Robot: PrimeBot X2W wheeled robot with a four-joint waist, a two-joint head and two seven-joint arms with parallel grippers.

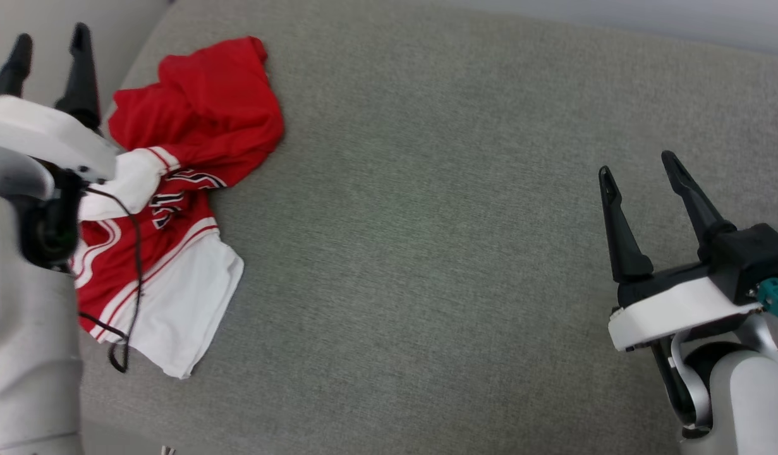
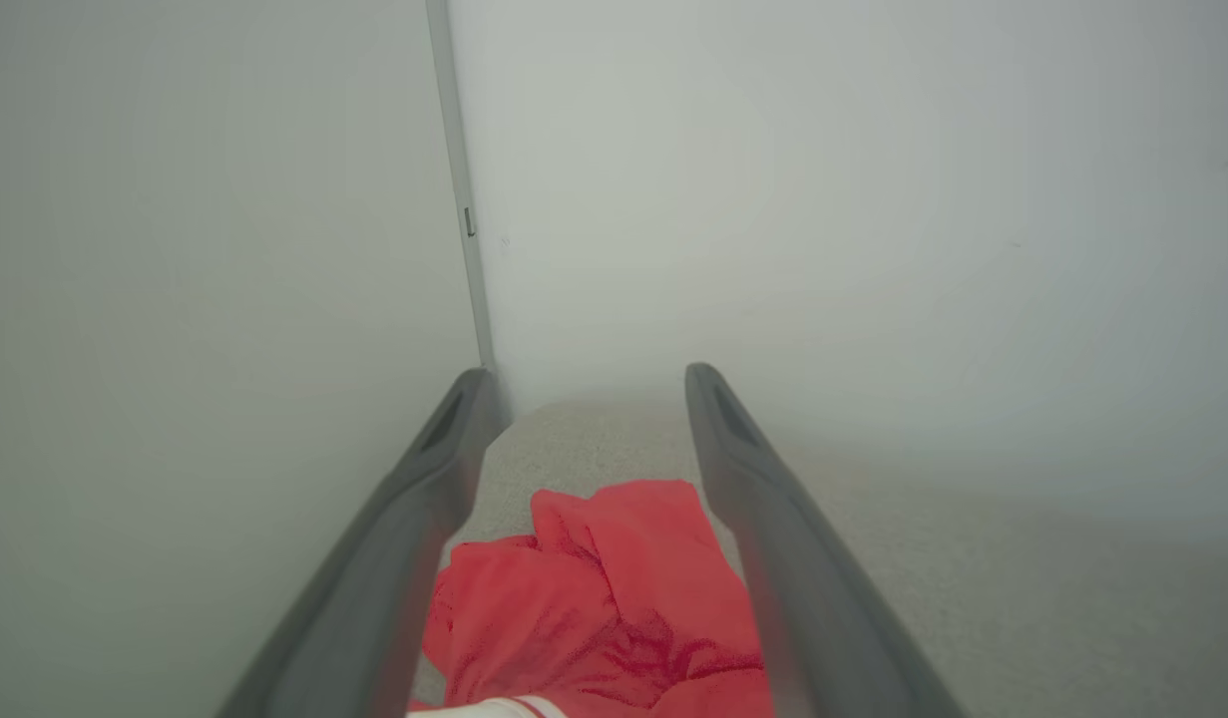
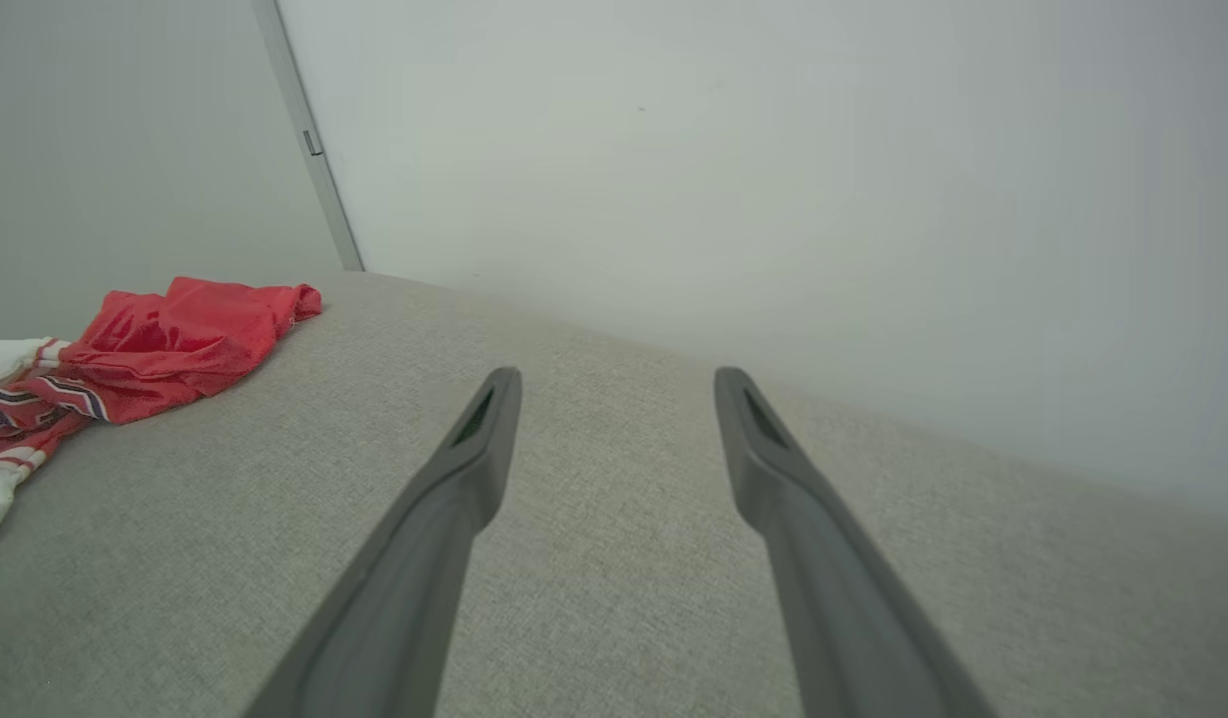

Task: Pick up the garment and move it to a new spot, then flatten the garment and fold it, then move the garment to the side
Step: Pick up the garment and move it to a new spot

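Note:
The garment point(image 1: 186, 164), a red jersey with white sleeve ends and striped trim, lies crumpled at the far left of the grey fabric surface point(image 1: 426, 221). My left gripper point(image 1: 50, 41) stands open at the upper left, above the garment's left edge, nothing between its fingers; my forearm hides part of the cloth. Through the left wrist view the red cloth point(image 2: 594, 588) shows below and between the open fingers point(image 2: 584, 384). My right gripper point(image 1: 638, 164) is open at the right, far from the garment. The right wrist view has the garment point(image 3: 165, 344) at its left edge, beyond the open gripper point(image 3: 618, 374).
Pale walls point(image 3: 773, 150) rise behind the surface, meeting at a corner with a thin vertical strip point(image 2: 464, 199). The surface's left edge point(image 1: 136, 57) runs close beside the garment. Bare grey fabric stretches from the garment to the right gripper.

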